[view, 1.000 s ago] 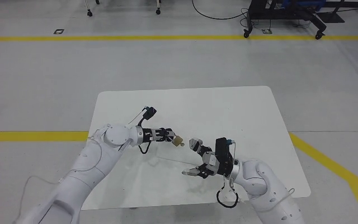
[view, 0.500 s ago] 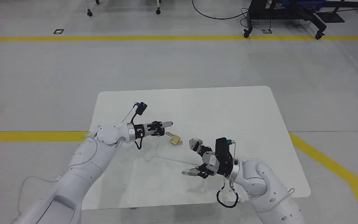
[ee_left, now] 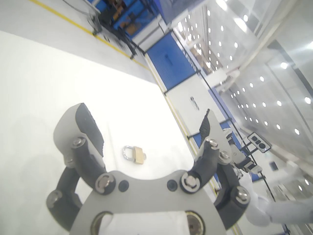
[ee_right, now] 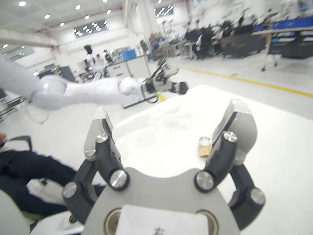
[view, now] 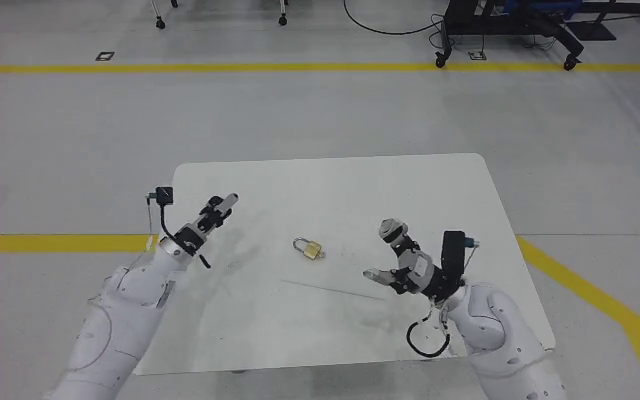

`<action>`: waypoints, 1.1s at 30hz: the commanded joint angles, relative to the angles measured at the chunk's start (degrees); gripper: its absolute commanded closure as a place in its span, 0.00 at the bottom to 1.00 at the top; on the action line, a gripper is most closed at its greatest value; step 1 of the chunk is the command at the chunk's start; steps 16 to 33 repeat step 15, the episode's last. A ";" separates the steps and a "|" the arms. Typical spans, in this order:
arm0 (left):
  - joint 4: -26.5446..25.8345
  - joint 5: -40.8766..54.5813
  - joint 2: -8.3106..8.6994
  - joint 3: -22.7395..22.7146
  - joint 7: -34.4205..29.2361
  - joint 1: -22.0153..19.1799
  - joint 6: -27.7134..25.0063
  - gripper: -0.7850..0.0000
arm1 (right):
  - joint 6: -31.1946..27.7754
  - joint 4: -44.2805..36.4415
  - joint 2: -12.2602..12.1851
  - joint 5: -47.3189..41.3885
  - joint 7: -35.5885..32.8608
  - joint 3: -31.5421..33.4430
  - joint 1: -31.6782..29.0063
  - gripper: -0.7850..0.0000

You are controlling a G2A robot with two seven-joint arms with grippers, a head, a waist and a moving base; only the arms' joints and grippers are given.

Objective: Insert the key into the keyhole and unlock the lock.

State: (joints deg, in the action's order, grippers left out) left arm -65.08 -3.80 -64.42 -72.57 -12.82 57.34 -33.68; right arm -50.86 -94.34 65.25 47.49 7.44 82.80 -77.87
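One lock [view: 311,249], well off left gripper [view: 228,202]

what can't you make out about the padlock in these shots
- Small brass padlock with silver shackle, top view: too small to tell whether the shackle is sprung.
- Right wrist view: a finger of the right hand covers one edge of the padlock.
- Left wrist view: blur hides whether a key sits in it.

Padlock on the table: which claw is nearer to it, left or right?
Right. The right claw, open, hangs high above the table, to the right of the padlock, without touching it; the left claw, also open, is farther off by the table's left edge.
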 commanded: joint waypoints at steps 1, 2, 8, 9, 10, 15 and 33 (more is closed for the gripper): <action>-6.81 -3.59 0.46 -3.86 9.66 5.12 5.56 0.00 | 6.58 -1.00 0.19 3.98 10.80 4.69 -3.17 0.00; -9.51 -5.89 0.60 -5.28 13.76 7.05 8.09 0.00 | 8.96 -1.42 0.35 5.41 15.50 5.91 -4.67 0.00; -16.46 -9.81 0.58 -7.46 20.86 10.87 16.02 0.00 | 9.94 -1.98 0.43 10.85 24.40 7.77 -7.10 0.00; -16.63 -9.91 0.58 -7.45 21.09 10.94 16.40 0.00 | 9.83 -1.96 0.42 10.28 24.27 7.72 -7.01 0.00; -16.45 -9.87 0.57 -7.41 21.01 10.90 16.24 0.00 | 9.80 -1.95 0.42 9.80 23.50 7.68 -6.96 0.00; -16.39 -10.17 0.57 -7.45 20.83 11.02 16.09 0.00 | 10.07 -1.98 0.42 9.64 22.55 7.66 -7.03 0.00; -16.39 -10.17 0.57 -7.45 20.83 11.02 16.09 0.00 | 10.07 -1.98 0.42 9.64 22.55 7.66 -7.03 0.00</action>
